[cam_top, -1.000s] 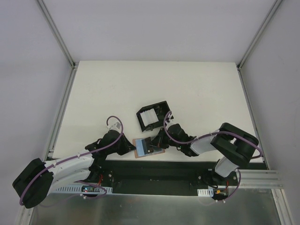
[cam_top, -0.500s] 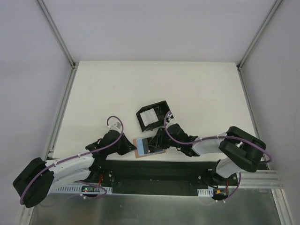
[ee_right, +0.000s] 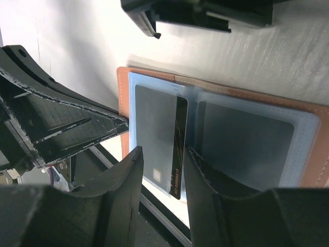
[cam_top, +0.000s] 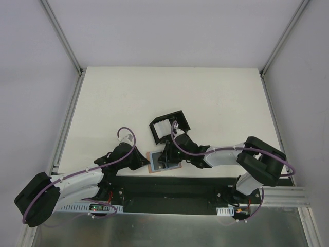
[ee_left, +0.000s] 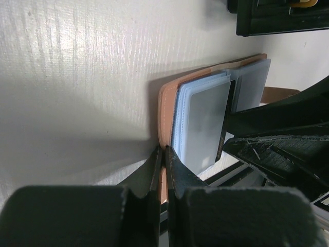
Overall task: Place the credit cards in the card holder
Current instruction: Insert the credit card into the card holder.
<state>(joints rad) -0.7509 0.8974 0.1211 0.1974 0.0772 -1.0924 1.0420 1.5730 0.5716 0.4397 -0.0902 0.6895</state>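
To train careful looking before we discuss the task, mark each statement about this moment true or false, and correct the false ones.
1. The card holder lies open on the table. True.
2. The left gripper is shut on the card holder's edge. True.
3. The right gripper is clamped tight. False: its jaws stand apart, over a grey card in the holder's sleeve.
4. The black box frame rests on top of the card holder. False: it sits apart, farther from the arms.
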